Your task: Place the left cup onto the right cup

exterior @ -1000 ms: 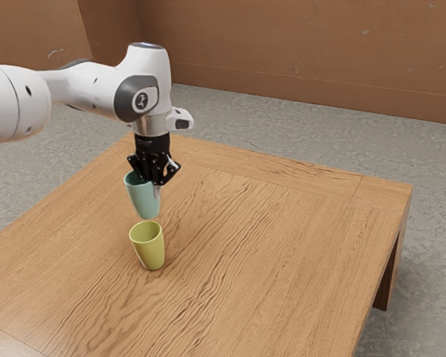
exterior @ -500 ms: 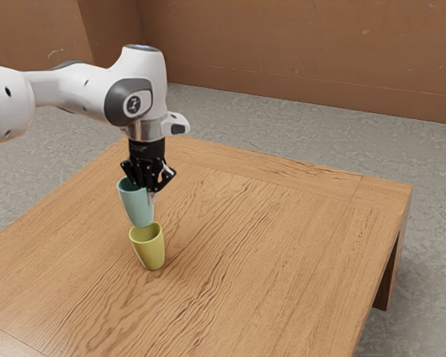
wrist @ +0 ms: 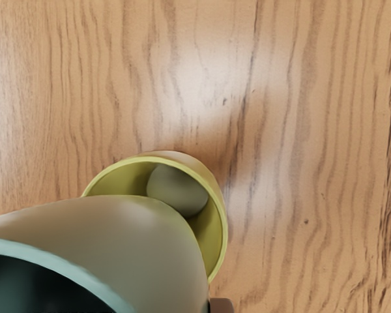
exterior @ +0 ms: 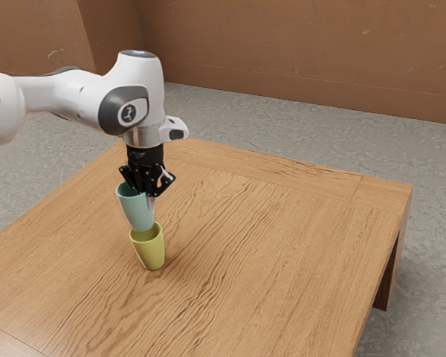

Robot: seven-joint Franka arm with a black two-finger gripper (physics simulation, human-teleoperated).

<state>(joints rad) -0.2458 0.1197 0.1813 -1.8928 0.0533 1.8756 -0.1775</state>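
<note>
A teal cup [exterior: 136,207] hangs tilted from my gripper [exterior: 146,186], which is shut on its rim. Its base dips into the mouth of a yellow-green cup [exterior: 149,246] that stands upright on the wooden table [exterior: 282,245]. In the wrist view the teal cup [wrist: 104,248] looms large and blurred just under my hand, and its bottom sits inside the yellow-green cup [wrist: 212,202], against the inner wall.
The wooden table stretches wide toward the exterior view's right, with its far edge [exterior: 386,186] and right corner there. A grey floor [exterior: 357,141] and brown walls lie beyond.
My hand has moved down and slightly toward the exterior view's left, carrying the teal cup from above the yellow-green cup until its base entered that cup's mouth.
</note>
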